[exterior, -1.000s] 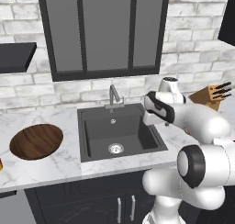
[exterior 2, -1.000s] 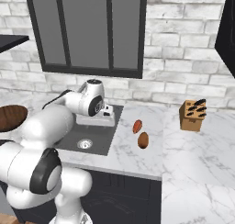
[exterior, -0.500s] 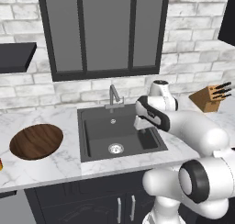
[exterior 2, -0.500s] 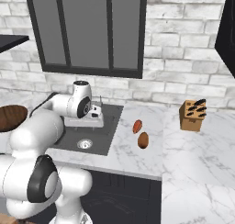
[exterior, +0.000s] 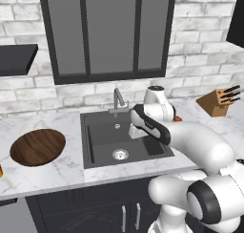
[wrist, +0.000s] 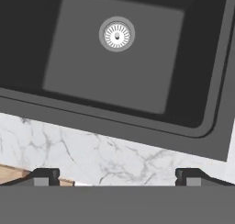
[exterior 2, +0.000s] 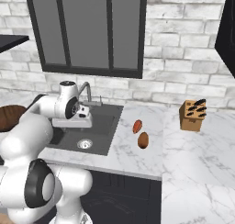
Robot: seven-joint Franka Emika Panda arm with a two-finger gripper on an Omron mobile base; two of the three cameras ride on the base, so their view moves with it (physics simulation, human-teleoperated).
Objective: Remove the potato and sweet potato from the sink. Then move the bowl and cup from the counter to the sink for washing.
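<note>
White brick wall and a dark window stand behind my marble desk (exterior: pixel 52 172). My jaws (wrist: pixel 117 175) are wide open and hold nothing. They hang over the sink (exterior: pixel 97 148), near its right side, looking down at the round drain.

My sink has nothing in it now. The potato (exterior 2: pixel 143 140) and the sweet potato (exterior 2: pixel 137 126) lie on the desk to the right of the sink, close to each other. So I think the first half of my job is done.

The bowl (exterior: pixel 38 147) sits on the desk, well left of the sink. The cup (exterior: pixel 1 170) peeks in at the far left edge. Both must go into the sink next.

My left base view shows the bowl whole and the cup. My right base view shows both potatoes and the knife block (exterior 2: pixel 193 115).
</note>
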